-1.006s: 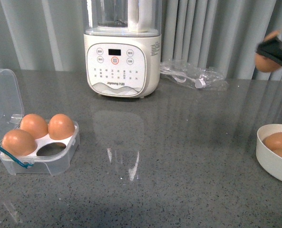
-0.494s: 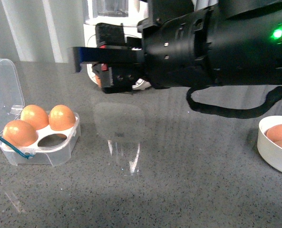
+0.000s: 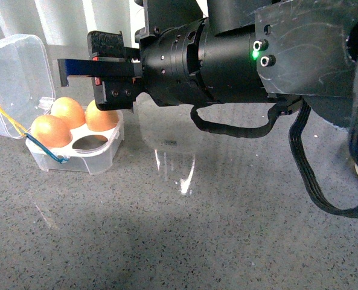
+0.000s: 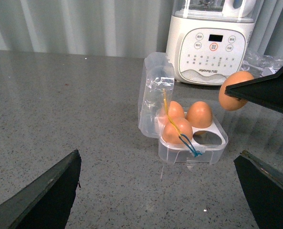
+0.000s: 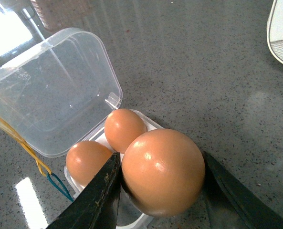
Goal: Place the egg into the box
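The grey speckled worktop runs back to pale pleated curtains. The black right arm lies level across the front view, reaching to the left. A white blender stands at the worktop's back edge. On the left part of the worktop sits the box, its lid raised. It holds three eggs, and one front cell is empty. The right gripper clamps the egg in the air close above the box. The left gripper is spread wide and holds nothing.
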Action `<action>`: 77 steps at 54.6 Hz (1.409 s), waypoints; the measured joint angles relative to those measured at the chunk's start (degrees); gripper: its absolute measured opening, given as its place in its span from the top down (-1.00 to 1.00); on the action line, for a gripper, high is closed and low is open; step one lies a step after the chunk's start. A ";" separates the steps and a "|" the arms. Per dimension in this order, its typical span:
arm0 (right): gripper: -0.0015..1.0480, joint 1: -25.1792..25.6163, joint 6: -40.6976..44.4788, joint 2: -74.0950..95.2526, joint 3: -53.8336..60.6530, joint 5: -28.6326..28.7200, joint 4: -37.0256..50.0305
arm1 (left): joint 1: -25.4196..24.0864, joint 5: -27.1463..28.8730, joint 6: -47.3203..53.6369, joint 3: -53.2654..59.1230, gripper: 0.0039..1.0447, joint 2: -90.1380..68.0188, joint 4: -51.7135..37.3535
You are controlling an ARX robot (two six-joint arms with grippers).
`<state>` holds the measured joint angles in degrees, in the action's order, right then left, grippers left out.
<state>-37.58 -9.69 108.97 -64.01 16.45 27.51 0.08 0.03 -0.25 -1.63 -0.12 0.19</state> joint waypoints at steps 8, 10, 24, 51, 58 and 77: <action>0.21 -0.35 -0.66 0.17 -0.09 1.14 0.59 | 0.00 0.00 0.00 0.00 -0.87 0.00 0.00; 0.21 -0.42 -0.72 0.17 -0.09 1.51 0.63 | 0.00 0.00 0.00 0.00 -0.87 0.00 0.00; 0.21 -1.31 -0.79 0.35 -0.68 4.20 -0.77 | 0.00 0.00 0.00 0.00 -0.87 0.00 0.00; 0.21 -2.67 2.03 1.97 -1.88 6.25 -3.72 | 0.00 0.00 0.00 0.00 -0.87 0.00 0.00; 0.02 -2.73 2.34 2.05 -1.95 6.29 -4.33 | 0.00 0.00 0.00 0.00 -0.87 0.00 0.00; -0.87 -2.19 2.45 0.63 -1.01 6.38 -3.78 | 0.00 0.00 0.00 0.00 -0.87 0.00 0.00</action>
<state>-39.77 -7.25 109.60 -65.01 22.83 23.73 0.08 0.03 -0.25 -1.63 -0.12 0.19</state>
